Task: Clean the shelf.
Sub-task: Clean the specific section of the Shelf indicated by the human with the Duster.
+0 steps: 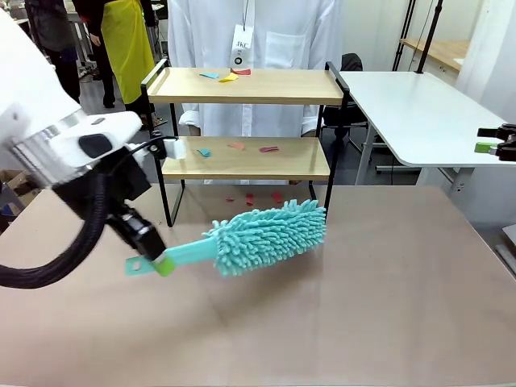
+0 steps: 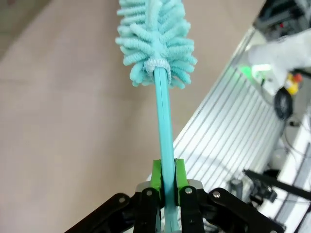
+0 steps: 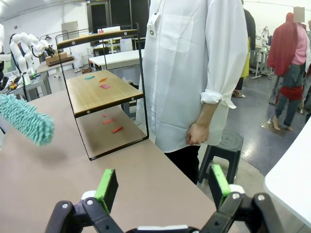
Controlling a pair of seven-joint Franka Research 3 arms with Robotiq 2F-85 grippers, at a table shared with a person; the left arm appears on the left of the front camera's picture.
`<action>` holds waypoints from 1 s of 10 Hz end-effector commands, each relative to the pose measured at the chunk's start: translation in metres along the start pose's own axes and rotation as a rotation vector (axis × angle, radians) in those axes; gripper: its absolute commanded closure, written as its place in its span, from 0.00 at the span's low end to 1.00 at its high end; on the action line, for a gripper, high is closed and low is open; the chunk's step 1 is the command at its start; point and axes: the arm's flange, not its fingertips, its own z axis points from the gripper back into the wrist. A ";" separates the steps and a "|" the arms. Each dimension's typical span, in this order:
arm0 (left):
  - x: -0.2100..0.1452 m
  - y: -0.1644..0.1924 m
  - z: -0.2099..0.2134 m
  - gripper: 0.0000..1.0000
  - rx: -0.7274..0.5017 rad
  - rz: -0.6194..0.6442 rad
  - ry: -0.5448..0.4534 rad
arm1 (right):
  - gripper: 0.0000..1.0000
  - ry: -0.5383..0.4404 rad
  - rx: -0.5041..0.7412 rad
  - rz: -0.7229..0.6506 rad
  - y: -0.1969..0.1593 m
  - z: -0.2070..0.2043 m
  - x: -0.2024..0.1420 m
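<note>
The left pincer (image 1: pixel 159 263) clamps the flat teal plastic handle of a fluffy teal chenille duster (image 1: pixel 270 232), whose head is raised off the smooth tan surface (image 1: pixel 379 306). Just behind it, at the far edge, stands the black-framed, two-board wooden shelf (image 1: pixel 282 86), with coloured paper scraps (image 1: pixel 268 149) on both boards. The right pincer (image 3: pixel 164 183) gapes wide and empty.

No wording can be read for certain. A white badge (image 1: pixel 240 44) hangs from a lanyard (image 1: pixel 246 12) on the chest of a person's white coat (image 1: pixel 286 48). In the front view it bears a short line of dark print above a round dark mark, both too small to make out. In the right wrist view the badge's print is only a blur.
</note>
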 end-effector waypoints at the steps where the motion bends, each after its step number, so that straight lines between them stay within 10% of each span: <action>1: -0.010 -0.007 -0.039 0.87 0.021 0.068 -0.093 | 0.00 0.002 -0.003 0.005 0.000 -0.001 0.002; 10: 0.038 -0.012 -0.123 0.87 0.145 0.285 -0.259 | 0.00 0.002 -0.003 0.005 0.000 -0.001 0.002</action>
